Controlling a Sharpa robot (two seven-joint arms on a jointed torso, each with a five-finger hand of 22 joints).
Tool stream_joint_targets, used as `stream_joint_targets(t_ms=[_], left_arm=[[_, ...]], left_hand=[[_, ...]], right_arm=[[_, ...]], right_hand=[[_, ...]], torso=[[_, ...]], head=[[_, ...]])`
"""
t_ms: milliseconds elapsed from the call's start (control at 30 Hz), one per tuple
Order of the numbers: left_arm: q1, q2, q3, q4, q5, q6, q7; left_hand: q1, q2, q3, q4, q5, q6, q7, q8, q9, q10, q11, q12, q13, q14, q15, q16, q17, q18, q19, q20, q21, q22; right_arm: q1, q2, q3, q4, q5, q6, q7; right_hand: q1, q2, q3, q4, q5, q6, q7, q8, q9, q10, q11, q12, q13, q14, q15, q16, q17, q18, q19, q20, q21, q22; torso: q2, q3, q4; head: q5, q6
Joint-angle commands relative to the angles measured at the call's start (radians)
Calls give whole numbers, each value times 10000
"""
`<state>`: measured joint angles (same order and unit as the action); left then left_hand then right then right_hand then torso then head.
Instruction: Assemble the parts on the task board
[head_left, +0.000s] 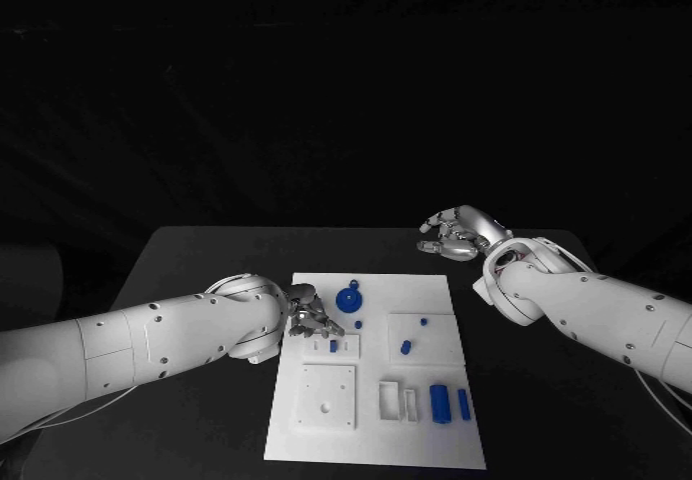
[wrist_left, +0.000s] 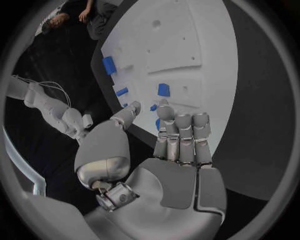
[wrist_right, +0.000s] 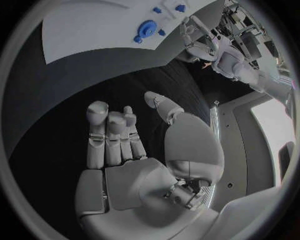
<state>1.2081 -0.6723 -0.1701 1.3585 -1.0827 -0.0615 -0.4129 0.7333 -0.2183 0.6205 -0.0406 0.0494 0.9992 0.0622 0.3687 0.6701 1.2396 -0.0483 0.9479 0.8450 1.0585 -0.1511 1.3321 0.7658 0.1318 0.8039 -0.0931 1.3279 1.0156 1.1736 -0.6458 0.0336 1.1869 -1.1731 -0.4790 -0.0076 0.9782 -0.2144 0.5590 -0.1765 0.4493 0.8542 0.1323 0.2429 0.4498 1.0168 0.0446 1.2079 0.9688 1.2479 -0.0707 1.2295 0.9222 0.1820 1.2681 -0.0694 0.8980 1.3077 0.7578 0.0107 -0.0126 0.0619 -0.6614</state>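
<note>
The task board (head_left: 378, 400) lies in the middle of the black table (head_left: 202, 255), its near edge close to the table's front. The left hand (head_left: 309, 315) sits over the board's left margin, fingertips (wrist_left: 166, 111) lowered beside a small blue part (head_left: 333, 345) standing in a raised white block. Whether the fingers touch or pinch that part cannot be told from either view; nothing is plainly in the grip. The right hand (head_left: 463, 233) hovers over bare table beyond the board's far right corner, fingers apart and lightly curled, holding nothing.

Other parts on the board: a blue gear (head_left: 349, 298) just beyond the left hand, a small pair of blue pieces (head_left: 408, 347) in the centre-right, and two blue pegs (head_left: 449, 403) lying near the right front.

Risks, as judged:
- The gear lies just beside the left hand's knuckles — a sideways sweep could knock it off its seat.
- A pinch closed off-centre on the small part could tip it or jam it in its block.
- Pressing down near the board's left edge could shift the whole plate — nothing visible clamps it.

Open room: the table is free to the left of the board and around the right hand. The centre of the board is crowded; approach from above looks safest.
</note>
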Motion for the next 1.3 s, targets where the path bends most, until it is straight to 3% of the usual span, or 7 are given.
stream_joint_targets(t_ms=[33,133,267,667,1133,1300], left_arm=[[-8,13,-92,92,-710,-414,-150],[-73,-7,-164,172,-835,-683,-152],[-274,-104,-185,338,-882,-638,-122],[-504,81,-182,91,-765,-541,-58],[-516,286,-177,-163,-711,-450,-58],[-528,361,-176,-230,-687,-417,-52]], left_hand=[[35,251,-58,-16,10,-39,16,-57,-44,-73,-4,-57,-29,-51,17,-29,-31,-207,-70,-1417,-34,-16],[90,454,-104,-190,176,-30,8,-79,-120,-84,-7,-63,-70,-53,10,-31,-69,-211,-111,-1426,-24,-39],[82,431,-142,-309,232,94,-20,-18,-152,-79,-29,-54,-103,-41,-3,-22,-100,-217,-118,-1435,-8,-64],[-21,412,-123,-326,217,434,-136,211,-159,28,-137,8,-163,38,-94,40,-149,-212,-58,-1480,49,-124],[-34,611,-142,-432,163,485,-166,288,-183,58,-167,37,-199,61,-130,73,-178,-207,-36,-1510,92,-157],[8,814,-168,-587,132,500,-180,335,-207,75,-181,60,-223,72,-146,100,-198,-206,-35,-1530,123,-180]], right_arm=[[-4,-1,2,32,-40,94,39],[-4,-10,2,41,-40,91,36],[-4,-33,2,50,-40,95,30],[-4,-31,2,65,-42,95,32],[-4,-41,2,55,-45,99,30],[-4,-45,2,45,-45,100,31]], right_hand=[[-88,-12,-70,-16,51,-187,269,4,-15,-59,1,62,-15,42,44,16,-15,797,16,-41,-66,145],[-88,-11,-70,-17,53,-187,269,4,-16,-58,1,64,-16,42,45,16,-15,797,17,-41,-66,146],[-88,-11,-70,-17,56,-189,269,4,-16,-58,1,65,-18,43,45,17,-15,797,18,-42,-66,146],[-70,-2,-62,-27,60,-189,269,5,-17,-56,1,71,-23,46,44,18,-14,797,21,-45,-67,146],[-67,3,-62,-31,59,-187,269,8,-18,-52,1,78,-30,51,44,21,-14,797,27,-47,-67,147],[-67,5,-62,-31,59,-186,269,9,-18,-51,1,80,-32,52,44,21,-14,797,28,-48,-66,147]], torso=[[5,10,9],[10,6,3],[5,0,-2],[6,-2,-2],[6,-8,-7],[7,-7,-5]], head=[[4,-24],[13,-31],[16,-17],[14,-16],[-8,-36],[-13,-37]])
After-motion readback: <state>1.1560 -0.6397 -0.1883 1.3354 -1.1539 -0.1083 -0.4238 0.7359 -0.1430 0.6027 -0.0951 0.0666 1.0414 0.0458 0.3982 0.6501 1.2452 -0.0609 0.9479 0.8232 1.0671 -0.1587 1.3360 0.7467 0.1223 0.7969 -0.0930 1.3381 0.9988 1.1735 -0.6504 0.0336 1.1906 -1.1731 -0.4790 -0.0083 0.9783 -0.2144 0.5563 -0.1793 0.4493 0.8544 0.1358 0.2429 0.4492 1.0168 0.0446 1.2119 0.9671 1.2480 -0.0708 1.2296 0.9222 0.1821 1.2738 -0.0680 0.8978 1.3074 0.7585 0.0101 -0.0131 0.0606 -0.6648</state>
